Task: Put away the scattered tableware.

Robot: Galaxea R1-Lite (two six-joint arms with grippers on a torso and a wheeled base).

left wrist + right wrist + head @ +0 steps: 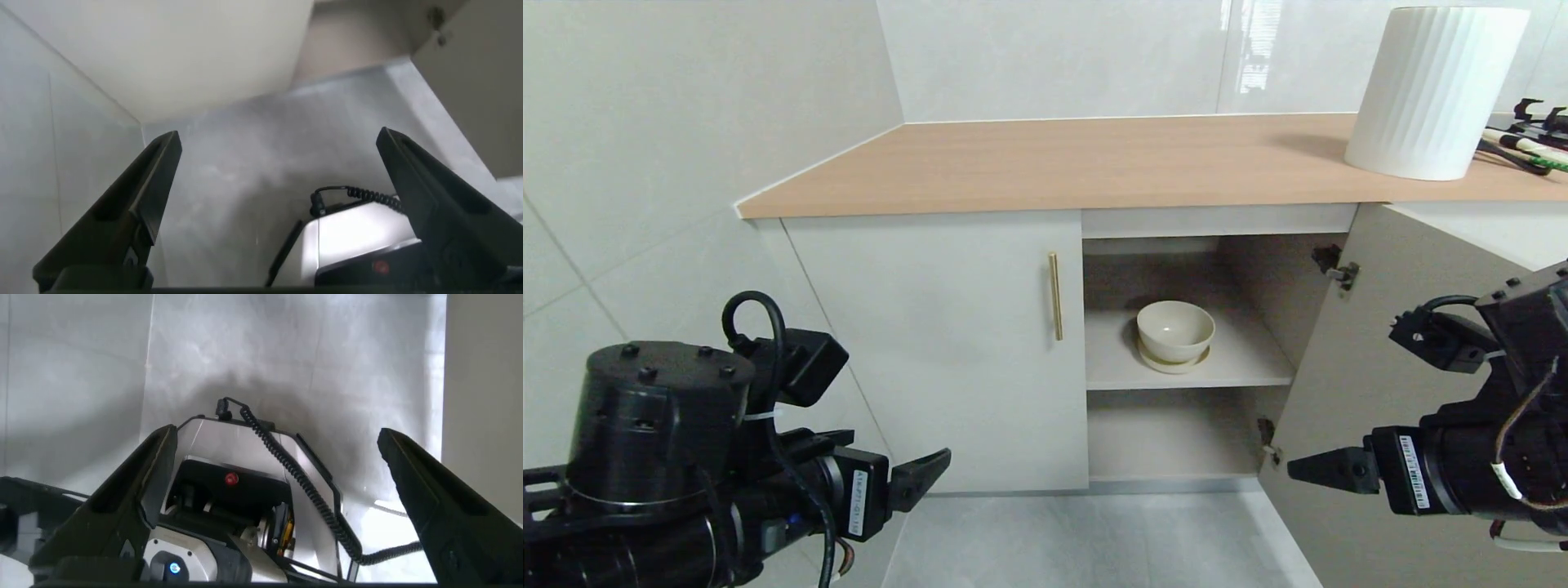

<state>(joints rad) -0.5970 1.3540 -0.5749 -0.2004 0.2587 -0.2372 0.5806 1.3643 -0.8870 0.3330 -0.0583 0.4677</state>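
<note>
Kitchen cabinet (931, 343) under wooden countertop (1054, 163), right door (1372, 392) swung open for access.
Left gripper (278, 140), right gripper (278, 439): jaws spread wide, nothing held, low before the cabinet, probably freed to close the door. Bowl (1175, 328) nested on plate (1174, 364), upper shelf (1245, 359), above and beyond both grippers, between them; appears stowed.

Bright, even indoor light. Pale glare streaks the glossy wall tiles (1250, 49) above the surface (1054, 163). The white bin (1433, 90) throws a soft shadow leftward. The open cupboard (1143, 278) is dimmer inside, with a faint shadow left of the bowl (1174, 329).
</note>
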